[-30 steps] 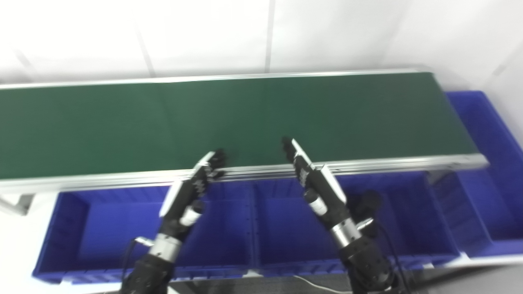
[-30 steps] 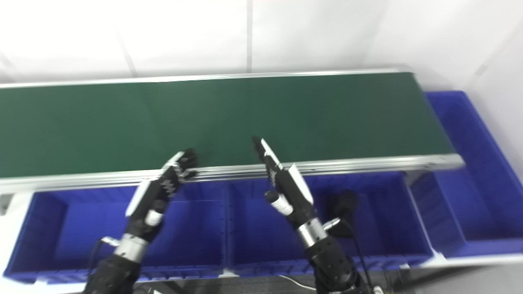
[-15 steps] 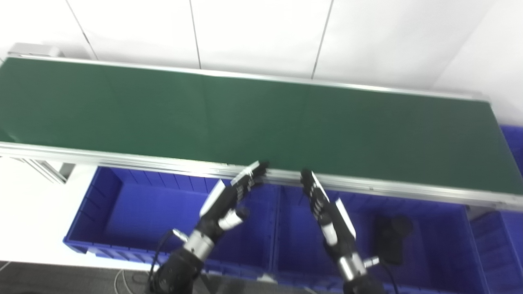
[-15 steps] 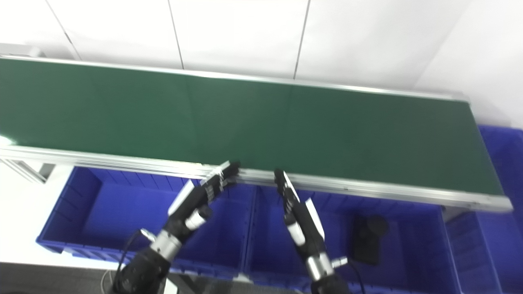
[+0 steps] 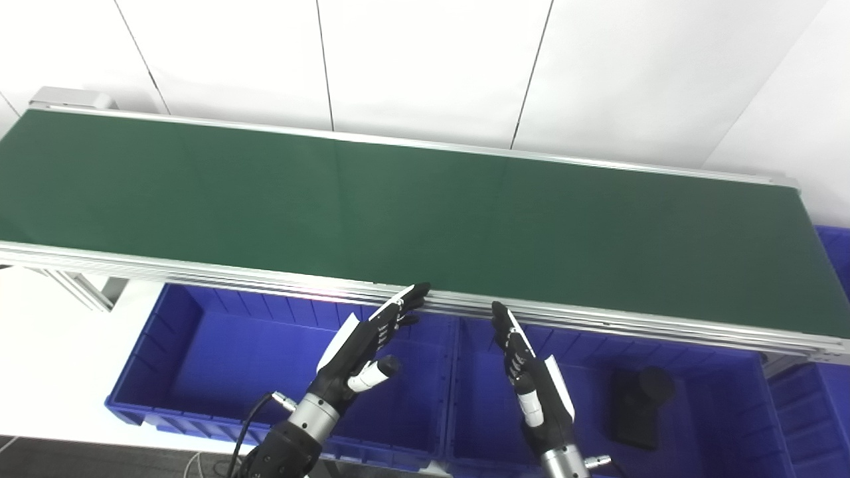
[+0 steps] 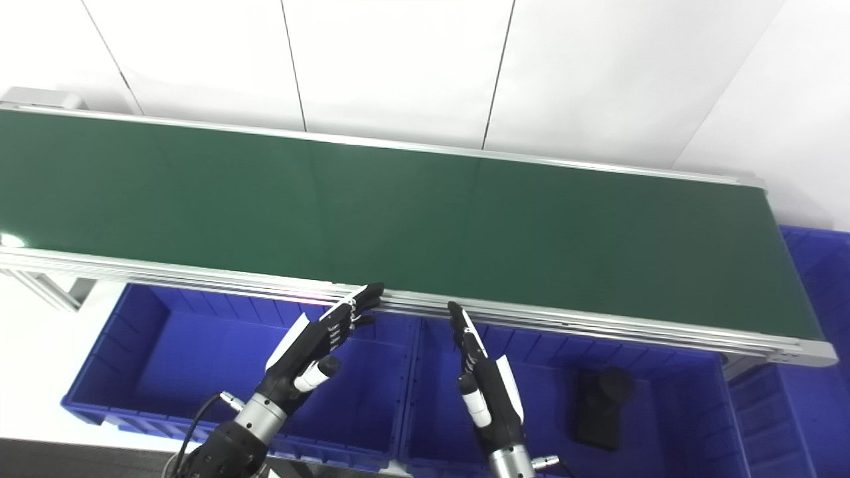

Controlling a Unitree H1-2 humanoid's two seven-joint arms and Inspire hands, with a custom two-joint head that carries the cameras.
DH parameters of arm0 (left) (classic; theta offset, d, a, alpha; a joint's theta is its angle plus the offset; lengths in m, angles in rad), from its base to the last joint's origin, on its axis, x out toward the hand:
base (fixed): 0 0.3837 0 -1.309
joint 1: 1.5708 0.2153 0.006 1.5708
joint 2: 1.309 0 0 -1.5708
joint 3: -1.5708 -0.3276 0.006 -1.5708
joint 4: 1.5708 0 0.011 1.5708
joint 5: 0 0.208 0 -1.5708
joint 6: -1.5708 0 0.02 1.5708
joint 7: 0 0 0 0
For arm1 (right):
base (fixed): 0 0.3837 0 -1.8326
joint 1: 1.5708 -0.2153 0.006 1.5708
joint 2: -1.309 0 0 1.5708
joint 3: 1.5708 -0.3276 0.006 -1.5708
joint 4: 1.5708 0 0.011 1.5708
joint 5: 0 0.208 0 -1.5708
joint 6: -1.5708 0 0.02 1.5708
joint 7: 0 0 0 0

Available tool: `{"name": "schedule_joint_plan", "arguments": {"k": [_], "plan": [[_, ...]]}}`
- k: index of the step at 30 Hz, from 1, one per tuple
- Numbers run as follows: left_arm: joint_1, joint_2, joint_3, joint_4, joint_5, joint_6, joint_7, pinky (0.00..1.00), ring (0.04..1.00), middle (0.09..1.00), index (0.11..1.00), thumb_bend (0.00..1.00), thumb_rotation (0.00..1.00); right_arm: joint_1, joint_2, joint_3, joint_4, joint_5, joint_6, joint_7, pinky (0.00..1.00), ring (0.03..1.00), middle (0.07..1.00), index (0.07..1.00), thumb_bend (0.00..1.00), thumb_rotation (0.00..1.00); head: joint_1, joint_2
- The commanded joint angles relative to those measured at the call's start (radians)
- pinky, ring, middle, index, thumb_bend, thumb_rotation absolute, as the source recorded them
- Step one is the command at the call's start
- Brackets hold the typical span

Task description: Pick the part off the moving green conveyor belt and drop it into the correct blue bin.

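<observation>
My left hand (image 5: 362, 342) is released, fingers extended and a little apart, holding nothing. It hangs above the left blue bin (image 5: 199, 372), fingertips close to the near aluminium rail (image 5: 199, 271) of the conveyor. My right hand (image 5: 531, 378) is likewise released and empty, held edge-on with fingers straight, above the middle blue bin (image 5: 485, 411) and just short of the same rail. The two hands are apart, palms turned roughly toward each other.

Beyond the fingertips: the green conveyor belt (image 5: 412, 212) runs across the whole view. I see no part on it anywhere. The task's thing is therefore not in view on the belt; nothing to grasp yet.

One dark part (image 5: 637, 405) already lies near the centre of the middle bin, right of my right hand. A further blue bin (image 6: 817, 372) sits at the belt's right end.

Judged step: waiting for the next part to arrive.

Risks from here:
- Both sets of fingertips sit low and near the rail. A forward reach without lift could strike the rail edge.
- The belt moves; a late reach means the part passes my hands and runs off the right end into the end bin, possibly the wrong one.
- The belt's direction cannot be read from a bare surface, so I cannot say which hand meets the part first.
- Fingers only slightly spread: a wide part may be knocked rather than enclosed.
- With no part in view, I cannot yet say which bin is correct.
</observation>
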State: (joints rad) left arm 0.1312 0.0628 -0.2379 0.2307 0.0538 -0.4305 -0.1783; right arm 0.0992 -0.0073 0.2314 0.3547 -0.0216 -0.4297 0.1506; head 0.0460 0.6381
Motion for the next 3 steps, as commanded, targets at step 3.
{"name": "schedule_joint_plan", "arguments": {"k": [3], "plan": [[-0.007,0.003,-0.004,-0.012,-0.003,-0.039,0.007,0.89,0.936,0.942,0.913,0.99,0.93,-0.006,0.007,-0.003,-0.033,0.011,-0.040,0.005,0.97,0.991,0.978,0.956,1.00,0.98,-0.005,-0.008]]}}
